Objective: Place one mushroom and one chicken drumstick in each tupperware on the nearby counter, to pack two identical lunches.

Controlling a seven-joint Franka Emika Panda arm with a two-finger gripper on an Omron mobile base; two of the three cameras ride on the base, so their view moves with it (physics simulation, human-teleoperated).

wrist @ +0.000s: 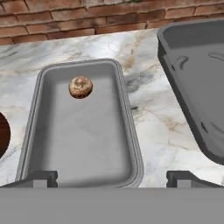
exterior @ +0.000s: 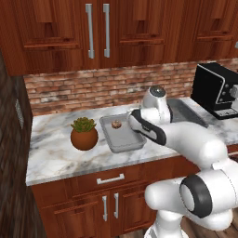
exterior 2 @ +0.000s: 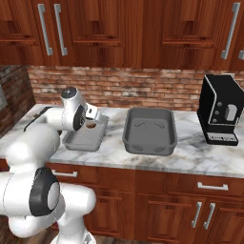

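Note:
The smaller tupperware (wrist: 83, 140) lies on the marble counter (wrist: 148, 118), with one brown mushroom (wrist: 80, 87) near its far end. The mushroom (exterior: 116, 124) also shows in the small tupperware (exterior: 122, 140) in the left base view. To its right stands the wider, deeper tupperware (wrist: 197, 74), empty where I can see into it (exterior 2: 150, 131). My gripper (wrist: 113, 177) hovers open over the near end of the small tupperware (exterior 2: 83, 140), with nothing between its fingertips (wrist: 43, 177). The chicken drumstick is out of view.
A round brown plant pot (exterior: 84, 135) with a green succulent stands left of the small tray. A black coffee machine (exterior 2: 220, 109) sits at the counter's right end. A brick wall and wood cabinets rise behind the counter.

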